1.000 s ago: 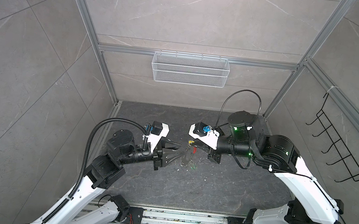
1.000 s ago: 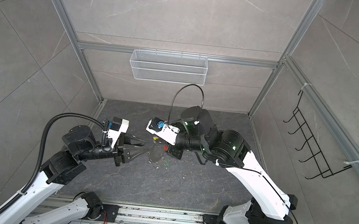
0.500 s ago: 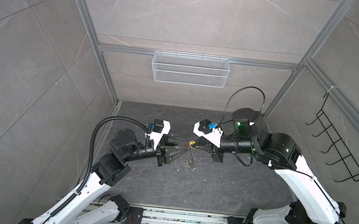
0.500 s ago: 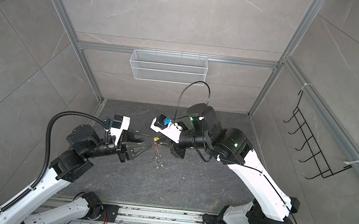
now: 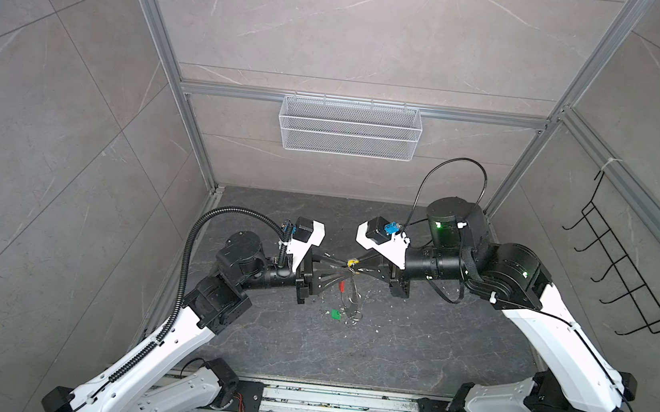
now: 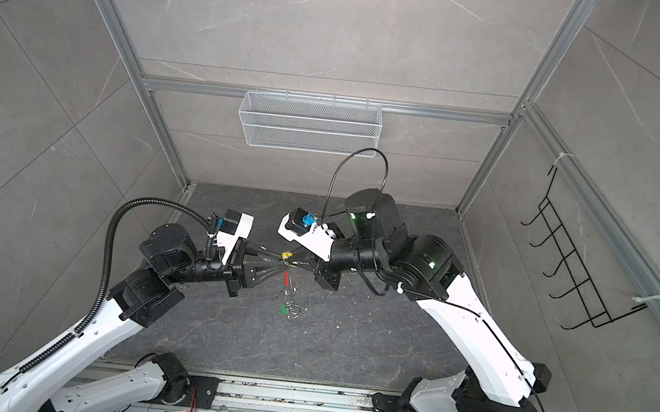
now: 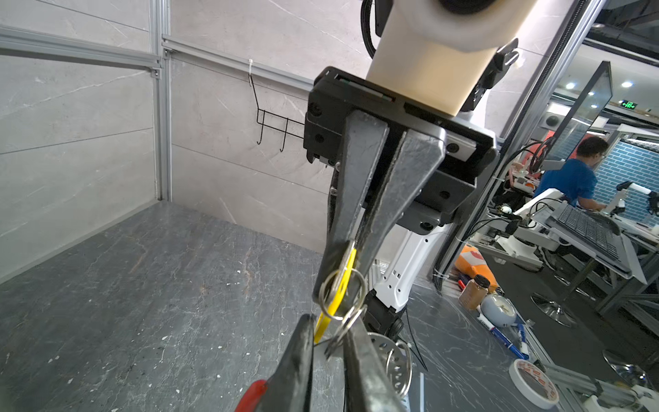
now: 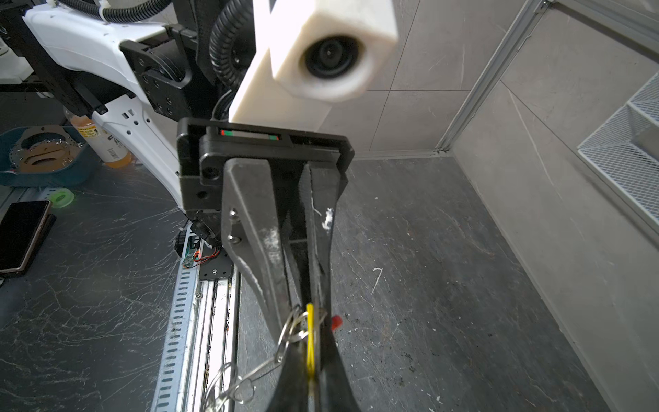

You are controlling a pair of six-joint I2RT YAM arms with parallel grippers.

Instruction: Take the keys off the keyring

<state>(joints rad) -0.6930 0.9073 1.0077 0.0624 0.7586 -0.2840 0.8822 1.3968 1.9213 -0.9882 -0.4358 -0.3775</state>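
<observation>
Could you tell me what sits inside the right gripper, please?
The right gripper pinches the yellow tag edge-on; silver split rings hang at its tips. Its fingers cover the tag's inner end.

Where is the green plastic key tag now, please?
In both top views the green plastic key tag is mid-scene, below the left pincer and right pincer, beside small silver rings.

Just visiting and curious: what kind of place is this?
Probably a robotics lab: a left arm and right arm work inside an aluminium-framed booth, and a man is at equipment benches outside.
</observation>
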